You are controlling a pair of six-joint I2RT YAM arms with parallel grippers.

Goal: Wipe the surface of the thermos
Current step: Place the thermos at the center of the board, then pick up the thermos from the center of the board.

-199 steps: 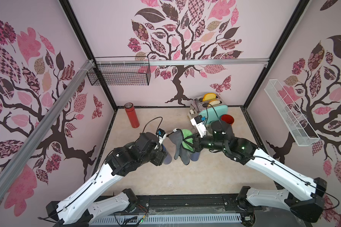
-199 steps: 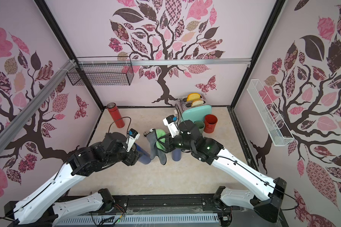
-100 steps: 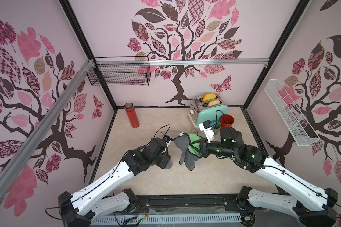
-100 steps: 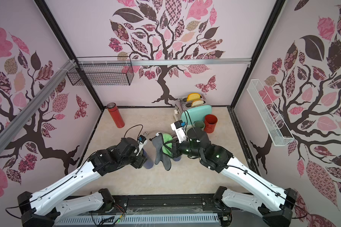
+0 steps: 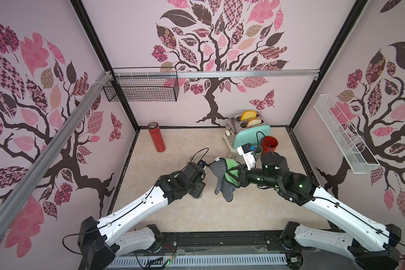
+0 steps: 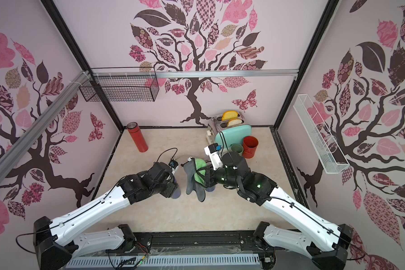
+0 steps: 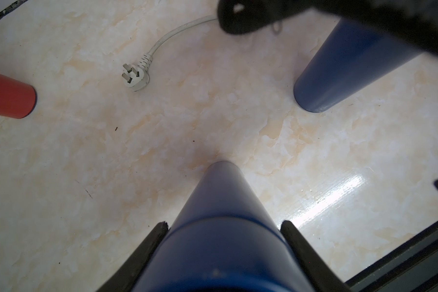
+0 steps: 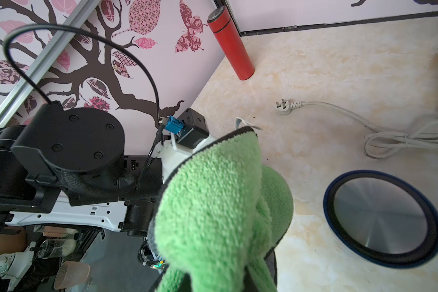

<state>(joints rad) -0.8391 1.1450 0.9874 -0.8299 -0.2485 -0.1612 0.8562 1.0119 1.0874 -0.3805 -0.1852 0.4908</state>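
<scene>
In the left wrist view my left gripper (image 7: 224, 225) is shut on a dark blue thermos (image 7: 220, 197). It stands upright with its foot at the marble table. Both top views show only its lower body (image 5: 198, 195) (image 6: 176, 192) under the wrist. My right gripper (image 5: 237, 176) is shut on a green and grey cloth (image 5: 223, 180) (image 8: 213, 202). The cloth hangs just right of the held thermos with a small gap between them, and it hides the right fingers. A second blue thermos (image 7: 339, 75) (image 8: 379, 217) stands under the right gripper.
A red thermos (image 5: 156, 138) stands at the back left. At the back right stand a toaster (image 5: 250, 135), a red cup (image 5: 269, 143) and a green cup (image 6: 236, 147). A white plug and cable (image 7: 137, 78) lie on the table. A wire basket (image 5: 140, 90) and a white rack (image 5: 344, 135) hang on the walls.
Only the left arm has sunk lower. The left gripper has brought the thermos down towards the table, and the cloth has drifted slightly right, away from it.
</scene>
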